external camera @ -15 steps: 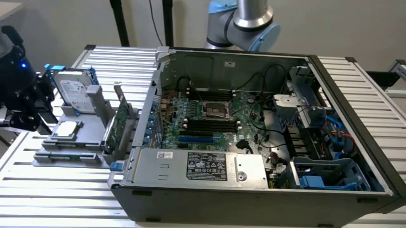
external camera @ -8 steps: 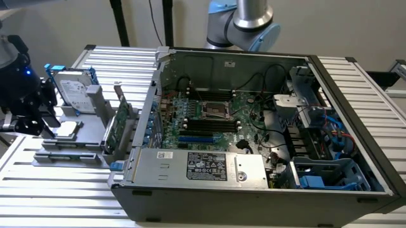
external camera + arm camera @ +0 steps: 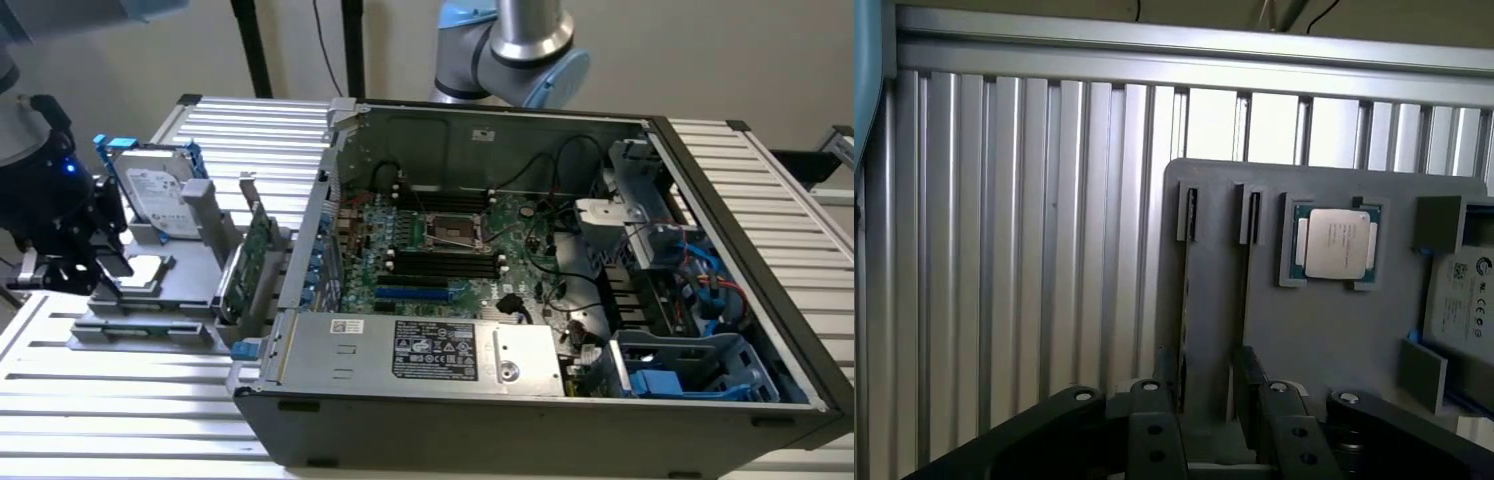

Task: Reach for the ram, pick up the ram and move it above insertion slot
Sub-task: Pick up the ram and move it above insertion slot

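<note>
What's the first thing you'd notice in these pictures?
The big open computer case, its green motherboard bare, sits in the middle of the exterior view. At that view's left a silver hard drive stands upright in a grey holder, with the dark gripper close beside it. A shiny processor chip lies in that holder.

The ram point(image 3: 1183, 350) is standing on its long edge in a narrow groove of the gray holder point(image 3: 1324, 340). It is facing the wrist view edge-on, so it is showing as a thin, dark, straight strip. Its green face and chips are not showing from this angle. One end is sitting in a slotted end bracket, and the parted fingers of the gripper point(image 3: 1204, 385) are above the holder, clear of the ram.
</note>
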`<action>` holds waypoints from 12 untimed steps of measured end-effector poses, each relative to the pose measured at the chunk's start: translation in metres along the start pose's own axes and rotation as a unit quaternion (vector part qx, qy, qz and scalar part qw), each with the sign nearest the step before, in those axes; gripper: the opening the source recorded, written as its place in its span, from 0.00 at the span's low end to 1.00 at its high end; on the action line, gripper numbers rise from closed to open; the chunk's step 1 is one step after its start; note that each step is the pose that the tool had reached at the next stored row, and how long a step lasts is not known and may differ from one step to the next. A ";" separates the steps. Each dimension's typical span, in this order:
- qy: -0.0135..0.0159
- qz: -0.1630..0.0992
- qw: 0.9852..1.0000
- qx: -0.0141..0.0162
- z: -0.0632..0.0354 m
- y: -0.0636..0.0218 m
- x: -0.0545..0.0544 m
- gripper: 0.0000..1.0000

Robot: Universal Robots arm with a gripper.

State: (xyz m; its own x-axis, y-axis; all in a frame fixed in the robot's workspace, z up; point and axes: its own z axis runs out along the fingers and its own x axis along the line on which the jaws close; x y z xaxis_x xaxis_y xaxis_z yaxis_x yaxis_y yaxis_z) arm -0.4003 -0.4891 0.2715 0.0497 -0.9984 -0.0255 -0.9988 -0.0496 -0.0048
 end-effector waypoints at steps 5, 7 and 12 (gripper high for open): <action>0.000 0.000 1.000 0.000 0.0092 0.0001 0.000 0.36; 0.000 0.000 1.000 0.000 0.0126 0.0001 0.001 0.36; 0.000 0.000 1.000 0.000 0.0217 0.0001 0.002 0.36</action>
State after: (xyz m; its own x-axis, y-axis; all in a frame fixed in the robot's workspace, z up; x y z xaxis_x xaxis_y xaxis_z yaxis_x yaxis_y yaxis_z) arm -0.4002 -0.4904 0.2498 0.0498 -0.9984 -0.0254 -0.9988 -0.0497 -0.0048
